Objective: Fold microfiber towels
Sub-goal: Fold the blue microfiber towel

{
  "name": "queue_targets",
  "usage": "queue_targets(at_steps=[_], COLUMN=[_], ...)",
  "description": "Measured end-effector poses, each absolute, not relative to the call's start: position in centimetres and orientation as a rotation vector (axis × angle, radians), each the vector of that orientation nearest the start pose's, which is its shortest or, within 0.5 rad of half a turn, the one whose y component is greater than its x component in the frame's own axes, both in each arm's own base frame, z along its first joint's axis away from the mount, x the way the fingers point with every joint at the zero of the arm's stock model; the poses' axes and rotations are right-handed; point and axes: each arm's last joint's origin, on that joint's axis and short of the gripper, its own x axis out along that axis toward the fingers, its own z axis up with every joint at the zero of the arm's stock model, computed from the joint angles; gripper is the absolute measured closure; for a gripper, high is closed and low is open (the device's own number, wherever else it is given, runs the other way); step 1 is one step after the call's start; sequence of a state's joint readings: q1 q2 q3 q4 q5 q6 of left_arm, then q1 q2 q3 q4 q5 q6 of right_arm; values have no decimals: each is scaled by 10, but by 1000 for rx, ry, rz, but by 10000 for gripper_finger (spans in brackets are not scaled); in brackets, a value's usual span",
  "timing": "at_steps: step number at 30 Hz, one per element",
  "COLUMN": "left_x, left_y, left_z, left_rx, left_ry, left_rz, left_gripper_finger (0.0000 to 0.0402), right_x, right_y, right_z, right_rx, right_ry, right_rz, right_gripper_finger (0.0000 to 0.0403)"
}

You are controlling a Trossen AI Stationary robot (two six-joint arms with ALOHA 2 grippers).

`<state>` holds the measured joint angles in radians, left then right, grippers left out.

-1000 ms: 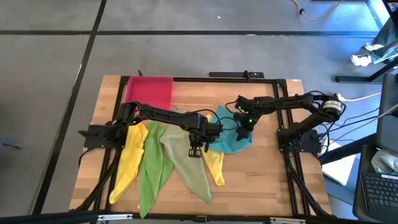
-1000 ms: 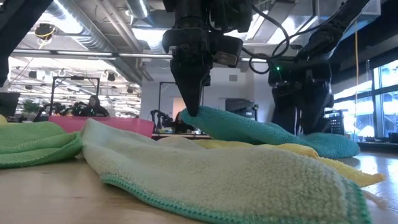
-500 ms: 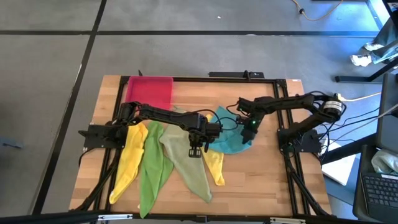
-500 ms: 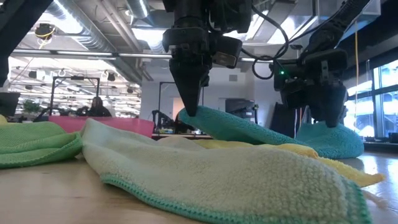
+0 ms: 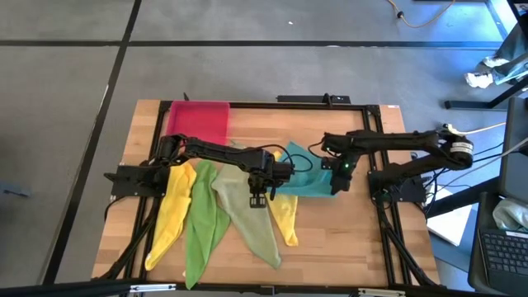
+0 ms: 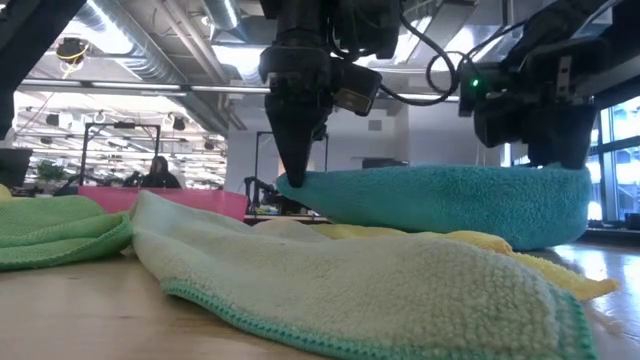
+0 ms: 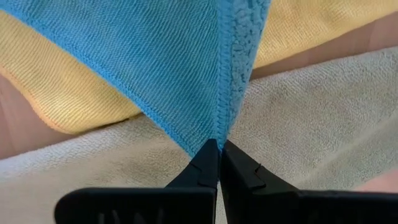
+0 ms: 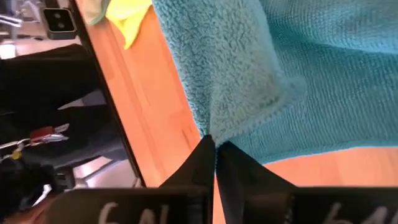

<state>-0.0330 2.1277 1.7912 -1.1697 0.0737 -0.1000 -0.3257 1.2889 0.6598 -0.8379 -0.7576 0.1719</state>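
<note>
Both grippers pinch the teal towel [image 5: 307, 183] at opposite corners, left gripper [image 5: 261, 198] at table centre, right gripper [image 5: 337, 186] near the right edge, towel stretched between them over the yellow towel [image 5: 285, 219].

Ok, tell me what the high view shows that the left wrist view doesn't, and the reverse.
Only the high view: the pink-red tray, the bright green towel and the right pincer shut on the teal towel's far side. Only the left wrist view: the left pincer pinching the teal towel's stitched corner. Both: teal towel, yellow towel, pale olive towel.
</note>
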Motion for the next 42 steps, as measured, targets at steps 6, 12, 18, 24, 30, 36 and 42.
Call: queue_targets(at_steps=[6, 12, 18, 24, 30, 36, 42], left_x=[417, 418, 419, 419, 420, 426, 430], left_y=[-17, -18, -18, -16, 3, 24, 39], left_z=[207, 208, 208, 208, 214, 228, 229], left_rx=[-197, -289, -306, -261, -206, -182, -202], left_ry=[1510, 1506, 1494, 1492, 1473, 1402, 1349], left_rz=[-6, -4, -5, -24, 48, 88, 113], left_gripper_finger=[401, 402, 402, 401, 402, 401, 402], right_x=[191, 196, 189, 191, 188, 175, 167], right_y=[-24, -1, 16, 24, 24, 25, 31], right_z=[175, 165, 151, 157, 178, 189, 190], right_rx=[924, 991, 990, 963, 914, 856, 798], right_ry=[1347, 1386, 1445, 1439, 1347, 1306, 1305], right_rz=[242, 183, 129, 130, -50, -228, -314], right_gripper_finger=[396, 388, 389, 397, 394, 394, 394])
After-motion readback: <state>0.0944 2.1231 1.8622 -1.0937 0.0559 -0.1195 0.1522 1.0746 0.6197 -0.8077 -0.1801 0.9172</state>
